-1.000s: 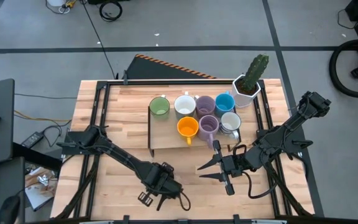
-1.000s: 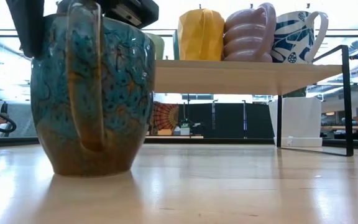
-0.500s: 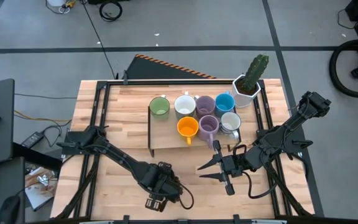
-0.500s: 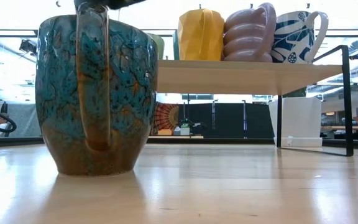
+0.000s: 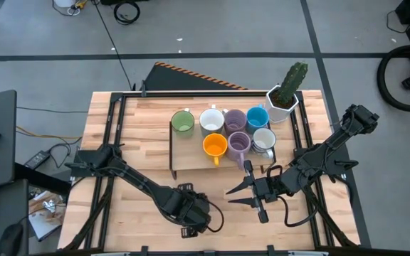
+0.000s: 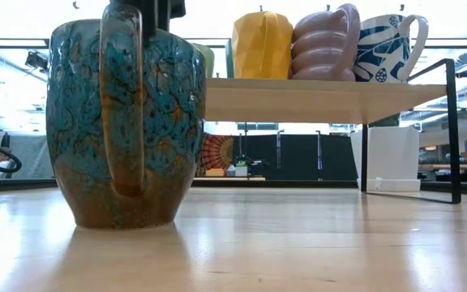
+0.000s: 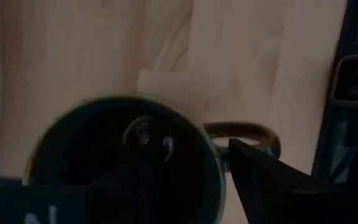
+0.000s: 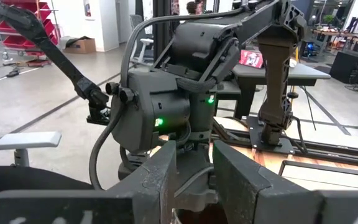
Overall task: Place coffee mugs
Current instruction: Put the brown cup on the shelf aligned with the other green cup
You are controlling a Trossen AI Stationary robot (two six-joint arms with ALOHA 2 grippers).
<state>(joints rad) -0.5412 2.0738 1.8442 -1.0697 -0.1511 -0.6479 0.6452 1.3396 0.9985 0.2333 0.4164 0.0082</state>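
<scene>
Your left gripper (image 5: 191, 219) hangs over the front of the table (image 5: 130, 142), a little left of centre. Its fingers look spread: in the left wrist view one stands inside the dark glazed mug (image 6: 124, 122) and the other outside, next to the handle, with the rim wall between them and not visibly pinched. That mug stands upright on the bare wood, well apart from the raised wooden shelf (image 5: 191, 165), with its handle turned toward the low camera. Treat it as rigid, fairly heavy ceramic: the glaze is likely slippery and it would chip if knocked. The rim wall near the handle, or the handle loop itself, looks like the surest place to take hold. The rounded belly is too wide and smooth. Your right gripper (image 5: 232, 198) waits to the right, fingers apart and empty, just in front of the shelf. On the shelf stand the green mug (image 5: 182, 121), a white one (image 5: 211, 120), two lavender mugs (image 5: 235, 119), the blue (image 5: 257, 116), the orange (image 5: 214, 146) and a grey-white one (image 5: 264, 140), packed close together. The cactus pot (image 5: 283, 99) sits at the back right corner. From above, the left wrist covers the dark mug entirely. The low view cuts off the fingers above the rim, so you cannot confirm whether they touch it.
</scene>
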